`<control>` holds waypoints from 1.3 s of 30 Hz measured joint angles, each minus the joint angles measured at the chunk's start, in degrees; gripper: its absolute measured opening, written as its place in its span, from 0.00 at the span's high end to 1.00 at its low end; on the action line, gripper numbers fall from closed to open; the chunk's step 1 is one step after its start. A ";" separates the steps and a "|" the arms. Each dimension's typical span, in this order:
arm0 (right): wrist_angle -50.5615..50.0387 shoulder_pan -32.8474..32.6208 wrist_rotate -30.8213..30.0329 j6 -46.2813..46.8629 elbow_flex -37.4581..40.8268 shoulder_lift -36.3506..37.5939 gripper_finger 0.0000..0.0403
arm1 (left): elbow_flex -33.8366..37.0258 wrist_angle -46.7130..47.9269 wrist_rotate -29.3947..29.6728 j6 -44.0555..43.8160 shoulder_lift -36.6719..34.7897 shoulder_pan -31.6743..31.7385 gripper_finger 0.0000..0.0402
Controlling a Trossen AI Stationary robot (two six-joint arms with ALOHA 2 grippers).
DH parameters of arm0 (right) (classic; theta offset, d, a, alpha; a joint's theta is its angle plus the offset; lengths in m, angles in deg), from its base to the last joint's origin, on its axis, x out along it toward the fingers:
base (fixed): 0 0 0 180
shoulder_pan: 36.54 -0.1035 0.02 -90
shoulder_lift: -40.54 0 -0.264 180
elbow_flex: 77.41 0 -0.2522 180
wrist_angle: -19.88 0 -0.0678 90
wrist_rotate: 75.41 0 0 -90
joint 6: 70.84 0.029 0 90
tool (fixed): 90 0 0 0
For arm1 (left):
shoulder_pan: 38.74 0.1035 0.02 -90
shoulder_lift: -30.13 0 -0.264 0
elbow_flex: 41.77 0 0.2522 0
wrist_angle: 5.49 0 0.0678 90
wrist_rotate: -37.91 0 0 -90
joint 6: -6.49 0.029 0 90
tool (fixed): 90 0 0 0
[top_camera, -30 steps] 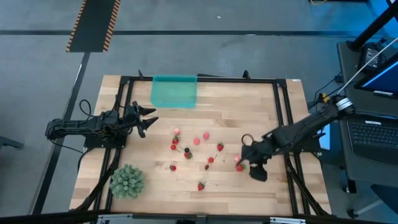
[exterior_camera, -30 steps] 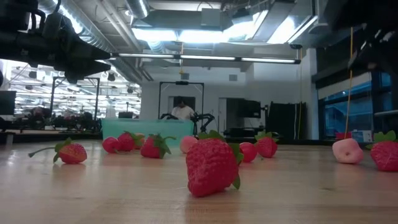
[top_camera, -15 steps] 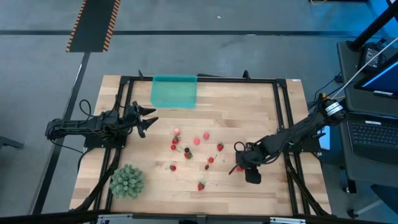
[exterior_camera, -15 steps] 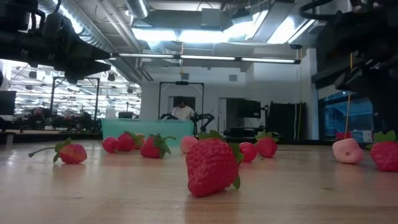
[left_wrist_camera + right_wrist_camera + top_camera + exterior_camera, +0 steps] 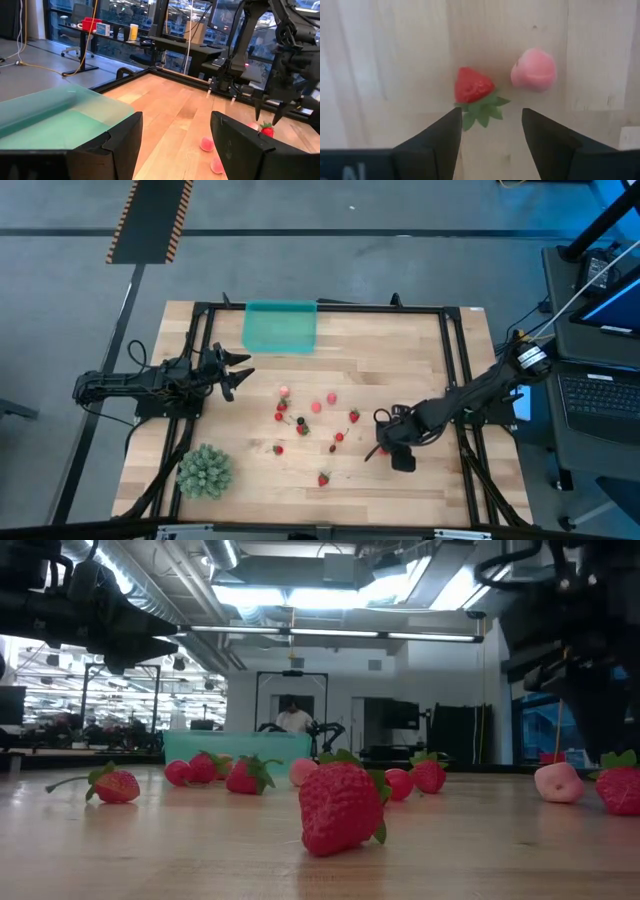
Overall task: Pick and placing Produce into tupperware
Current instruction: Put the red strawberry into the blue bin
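The tupperware (image 5: 280, 326) is a shallow teal container resting flat at the table's far edge; it also shows in the left wrist view as the tupperware (image 5: 50, 120). Several small red and pink fruits (image 5: 317, 406) lie scattered on the wood mid-table. My right gripper (image 5: 378, 448) points down, open, above a red strawberry (image 5: 474, 86) with a green top and a pink fruit (image 5: 533, 70) beside it; the fingers touch neither. My left gripper (image 5: 240, 370) waits, open, at the table's left, aimed across the table past the near side of the tupperware.
A large spiky green ball (image 5: 205, 470) sits at the near left corner. A black frame (image 5: 320, 307) runs around the table top. In the low view a big strawberry (image 5: 340, 805) lies close to the camera, and a person (image 5: 293, 718) shows far behind the table.
My right gripper has moved toward the table's left and turned to point down over the red strawberry and the pink fruit at the right of the cluster. The fruits and the left arm have stayed where they were.
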State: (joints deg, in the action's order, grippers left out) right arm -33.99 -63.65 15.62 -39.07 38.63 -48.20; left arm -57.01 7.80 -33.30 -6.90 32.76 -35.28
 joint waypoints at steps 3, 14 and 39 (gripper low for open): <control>0.03 0.00 -0.76 -0.81 0.02 -1.33 0.48 | 0.00 0.00 0.00 0.00 0.00 0.00 0.44; 0.04 0.00 -1.39 -0.95 0.02 -1.67 0.48 | 0.00 0.02 0.01 0.00 0.00 0.00 0.44; 0.18 0.00 -1.41 -3.57 -1.84 -1.06 0.51 | 0.00 0.01 0.02 0.00 0.00 -0.01 0.44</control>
State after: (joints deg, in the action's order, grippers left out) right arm -33.81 -63.65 14.20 -42.64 36.80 -49.26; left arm -57.01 7.81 -33.28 -6.90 32.76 -35.29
